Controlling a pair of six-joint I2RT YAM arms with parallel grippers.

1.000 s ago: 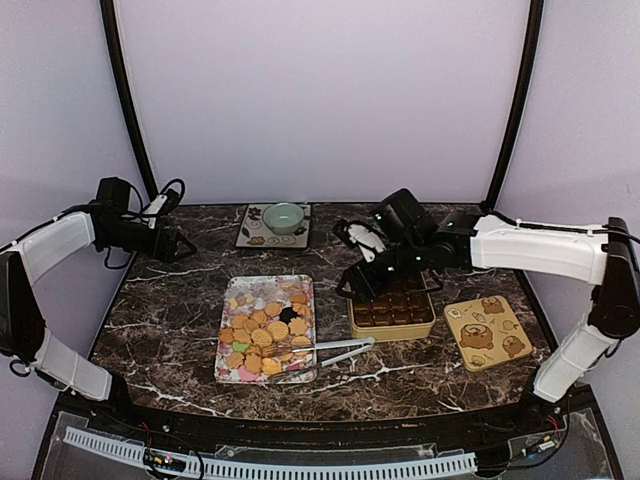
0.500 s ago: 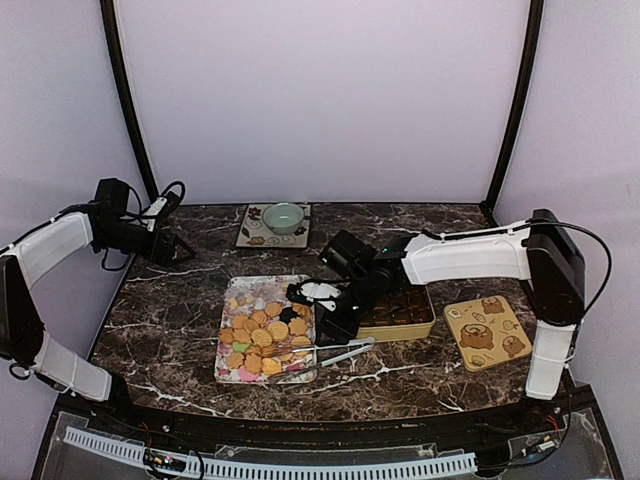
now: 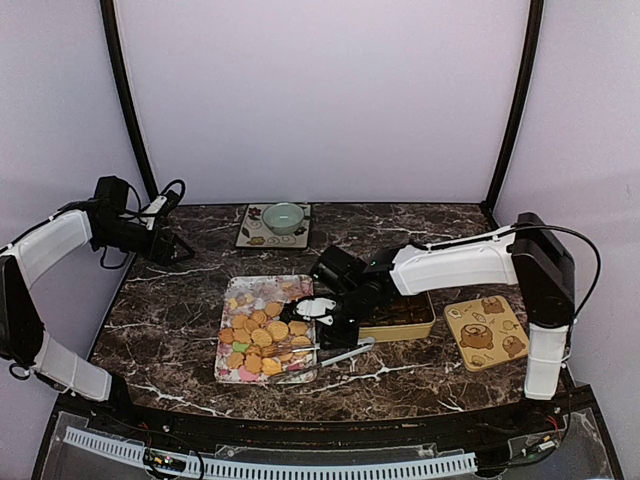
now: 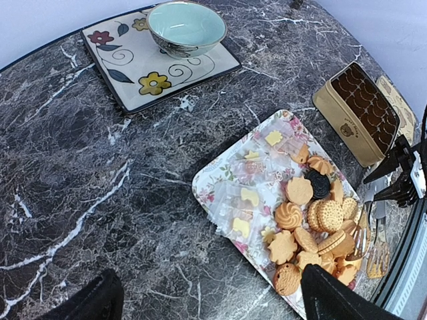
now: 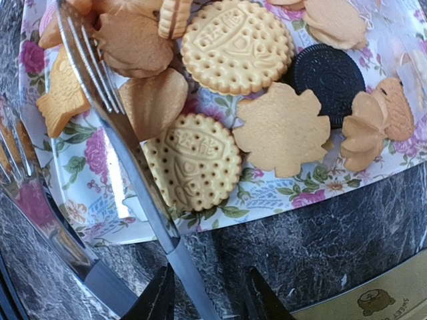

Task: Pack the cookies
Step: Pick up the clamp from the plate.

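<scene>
We're eyeing the coin-sized golden, pink and dark-brown biscuit cookies (image 3: 262,335), which are lying heaped toward the near end of the rectangular floral-print tray (image 4: 207,190). Some are dimpled rounds and some are flower-shaped. We're guessing they're light, dry and crumbly, so we're thinking a gentle pinch across the edges. The right gripper (image 5: 208,297) is hovering at the tray's near-right rim, jaws apart and straddling an arm of the shiny metal tongs (image 5: 110,110). The left gripper (image 4: 213,301) is hanging well left of the tray, jaws spread and empty.
</scene>
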